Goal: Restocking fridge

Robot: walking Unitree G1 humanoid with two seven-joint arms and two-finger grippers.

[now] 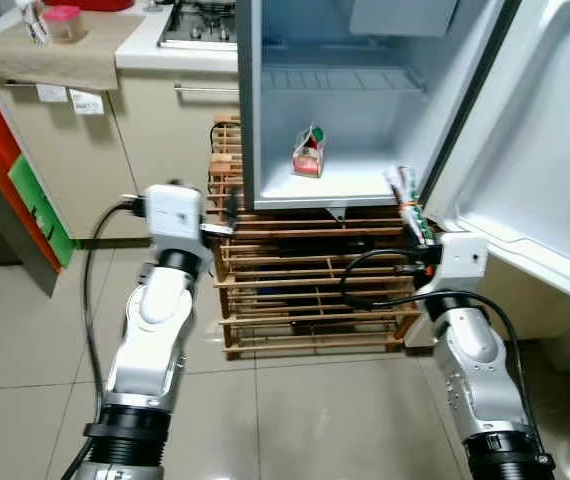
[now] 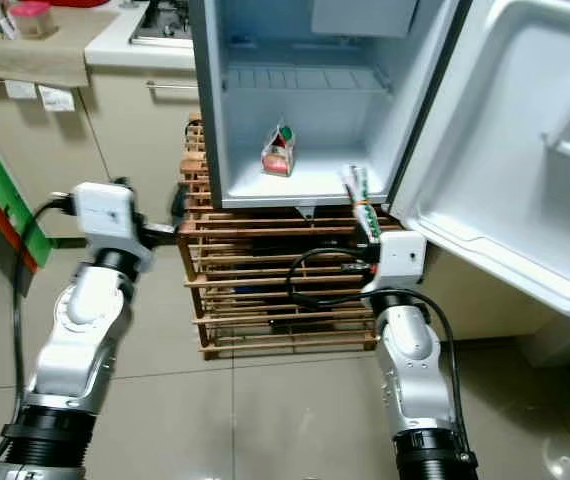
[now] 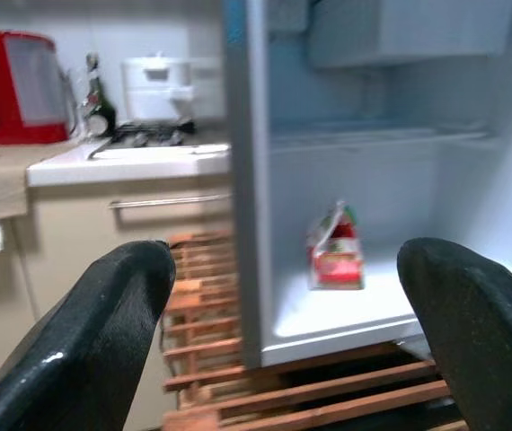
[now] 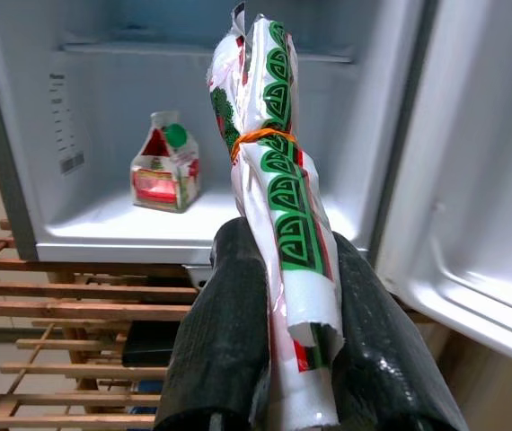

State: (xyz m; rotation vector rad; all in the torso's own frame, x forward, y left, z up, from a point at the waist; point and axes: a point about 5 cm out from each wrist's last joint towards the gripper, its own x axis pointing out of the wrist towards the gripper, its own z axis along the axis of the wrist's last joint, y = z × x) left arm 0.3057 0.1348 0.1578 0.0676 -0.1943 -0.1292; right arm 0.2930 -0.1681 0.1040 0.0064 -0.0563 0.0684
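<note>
- My right gripper (image 4: pixel 278 359) is raised in front of the open fridge (image 1: pixel 365 110). Its two black fingers squeeze a rolled-up green and white packet (image 4: pixel 274 189) that stands up tall.
- An orange rubber band (image 4: pixel 258 136) wraps the packet. The words on it are too small to read.
- My left gripper (image 3: pixel 283 350) points at the fridge's left edge, fingers spread wide, holding nothing.
- A wooden rack (image 1: pixel 295 290) sits under the fridge.
- Farther back, a small carton (image 1: pixel 308 153) stands on the fridge floor.
</note>
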